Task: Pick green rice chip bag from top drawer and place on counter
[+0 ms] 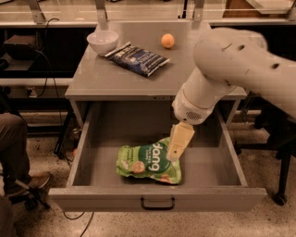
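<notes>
The green rice chip bag (147, 162) lies flat in the open top drawer (157, 196), near its front middle. My gripper (177, 147) hangs down from the white arm and sits over the bag's right end, close to or touching it. The counter (106, 78) is the grey tabletop behind and above the drawer.
On the counter are a white bowl (102, 41), a dark blue snack bag (138, 59) and an orange fruit (168, 40). A person's leg and shoe (14, 152) are at the left. A pale ledge with metal posts (138, 11) runs along the back.
</notes>
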`<state>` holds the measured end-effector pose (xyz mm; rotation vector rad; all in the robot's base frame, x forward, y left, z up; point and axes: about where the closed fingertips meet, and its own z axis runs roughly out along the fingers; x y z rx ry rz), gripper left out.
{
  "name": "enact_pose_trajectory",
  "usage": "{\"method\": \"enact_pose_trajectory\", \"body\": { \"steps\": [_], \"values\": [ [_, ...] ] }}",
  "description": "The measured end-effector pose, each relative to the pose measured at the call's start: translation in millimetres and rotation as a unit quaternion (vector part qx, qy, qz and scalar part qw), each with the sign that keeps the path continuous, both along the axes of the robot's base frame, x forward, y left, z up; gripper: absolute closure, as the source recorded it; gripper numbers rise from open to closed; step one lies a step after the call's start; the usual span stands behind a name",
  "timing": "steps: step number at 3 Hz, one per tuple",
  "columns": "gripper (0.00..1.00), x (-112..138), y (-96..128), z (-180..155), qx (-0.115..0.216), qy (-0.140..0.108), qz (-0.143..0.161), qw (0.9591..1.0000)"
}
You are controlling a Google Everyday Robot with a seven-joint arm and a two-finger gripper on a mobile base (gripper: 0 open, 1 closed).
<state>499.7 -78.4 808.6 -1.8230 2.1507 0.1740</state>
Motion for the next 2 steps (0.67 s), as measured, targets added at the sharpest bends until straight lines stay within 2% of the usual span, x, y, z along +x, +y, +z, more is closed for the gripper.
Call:
{"method": "enact_pose_trajectory", "body": {
  "steps": [2],
  "values": [
    [0.0, 27.6, 74.2, -74.5, 0.063, 0.016, 0.041, 0.9971]
  ]
}}
